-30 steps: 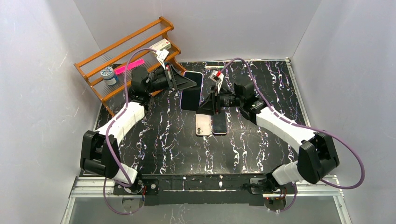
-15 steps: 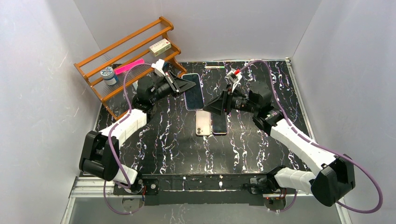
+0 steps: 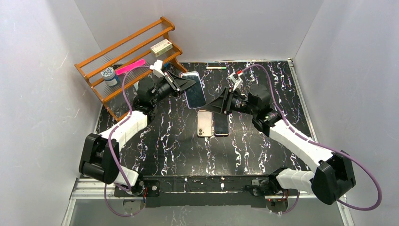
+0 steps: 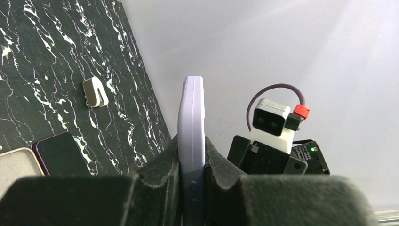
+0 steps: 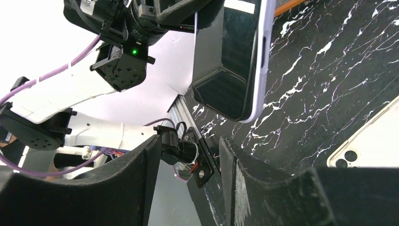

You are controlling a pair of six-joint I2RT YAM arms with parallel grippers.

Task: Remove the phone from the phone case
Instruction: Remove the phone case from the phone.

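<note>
The phone (image 3: 194,90) is held clear of the table (image 3: 179,141), over its far middle, with its dark screen turned up toward the top camera. The left gripper (image 3: 186,85) comes in from the left, and its jaws are pinched on the phone's two flat faces at one end. In the left wrist view the phone stands edge-on between them, showing a lavender rim. Whether a case is on the phone cannot be told. The right gripper (image 5: 188,146) sits just right of the phone and points at it. Its jaws are spread with nothing between them, and they do not touch the phone. Below and nearer, a pale phone (image 3: 204,125) and a dark phone (image 3: 221,125) lie flat side by side on the table, touching or nearly so. A rack (image 3: 120,43) stands at the far left, behind the left arm. A pen (image 3: 215,68) lies along the far edge. A small white item (image 4: 94,92) lies on the table beyond the phone.
</note>
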